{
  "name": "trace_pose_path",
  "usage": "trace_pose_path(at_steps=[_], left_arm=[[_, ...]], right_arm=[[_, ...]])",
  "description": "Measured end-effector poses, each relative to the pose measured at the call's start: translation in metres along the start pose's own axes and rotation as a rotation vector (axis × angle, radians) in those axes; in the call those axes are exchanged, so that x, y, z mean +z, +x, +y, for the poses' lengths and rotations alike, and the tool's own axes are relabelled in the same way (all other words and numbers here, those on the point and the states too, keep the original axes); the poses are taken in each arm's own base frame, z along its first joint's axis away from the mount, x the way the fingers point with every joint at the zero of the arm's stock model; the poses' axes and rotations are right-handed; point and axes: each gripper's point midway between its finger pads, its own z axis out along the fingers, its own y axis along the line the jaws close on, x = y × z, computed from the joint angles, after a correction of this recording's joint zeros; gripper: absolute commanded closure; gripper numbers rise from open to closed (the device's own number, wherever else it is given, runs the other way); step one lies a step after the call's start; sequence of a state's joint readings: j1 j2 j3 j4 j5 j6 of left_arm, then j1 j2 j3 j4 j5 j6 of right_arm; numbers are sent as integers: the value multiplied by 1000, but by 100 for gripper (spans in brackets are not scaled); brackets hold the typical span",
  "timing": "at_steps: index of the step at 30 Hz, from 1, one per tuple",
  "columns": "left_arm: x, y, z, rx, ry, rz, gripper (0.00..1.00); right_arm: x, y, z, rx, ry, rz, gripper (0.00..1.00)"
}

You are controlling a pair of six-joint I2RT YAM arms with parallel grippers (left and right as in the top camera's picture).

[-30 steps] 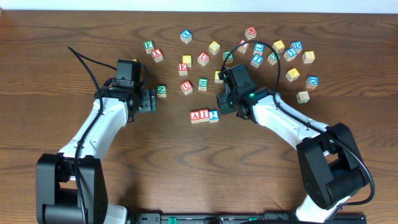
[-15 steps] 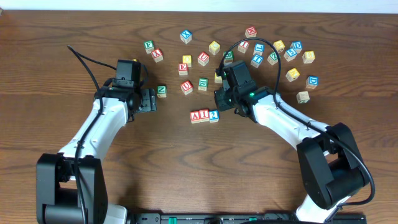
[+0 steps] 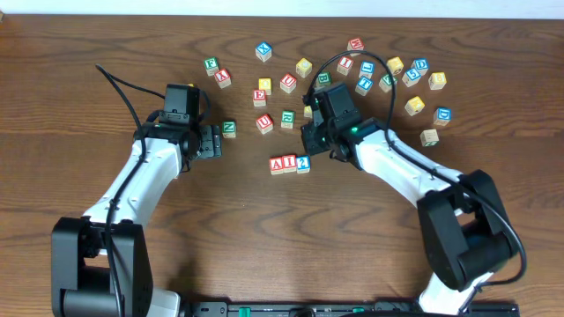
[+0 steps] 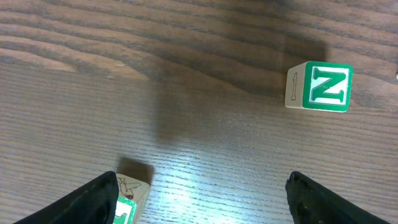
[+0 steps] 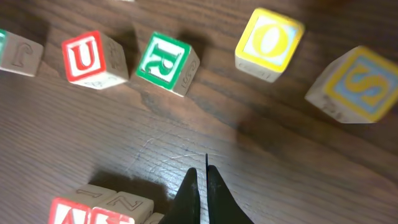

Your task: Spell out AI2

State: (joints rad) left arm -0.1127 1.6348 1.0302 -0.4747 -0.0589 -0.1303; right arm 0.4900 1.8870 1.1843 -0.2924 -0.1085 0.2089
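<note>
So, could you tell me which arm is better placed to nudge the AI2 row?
Probably right: the shut right claw hangs near the AI2 row; the open left claw is farther, by the N cube.

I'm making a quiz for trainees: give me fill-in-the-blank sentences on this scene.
The row of three cubes reads A, I, ___. The right gripper is ___. The left gripper is ___. The green cube fully seen in the left wrist view shows the letter ___.
Missing: 2; shut; open; N.
</note>
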Motion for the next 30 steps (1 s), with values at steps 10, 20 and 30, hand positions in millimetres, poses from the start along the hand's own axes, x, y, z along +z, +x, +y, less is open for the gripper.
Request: trace_pose_path(at_steps=[10,20,30], left_arm=[[0,-1,0,0,1,-3,16],[0,-1,0,0,1,-3,16],[0,-1,0,0,1,-3,15]], right_arm=[[18,1,18,-28,-28,32,99],[20,5,29,-47,-41,53,99],[21,12,42,-70,-53,69,99]])
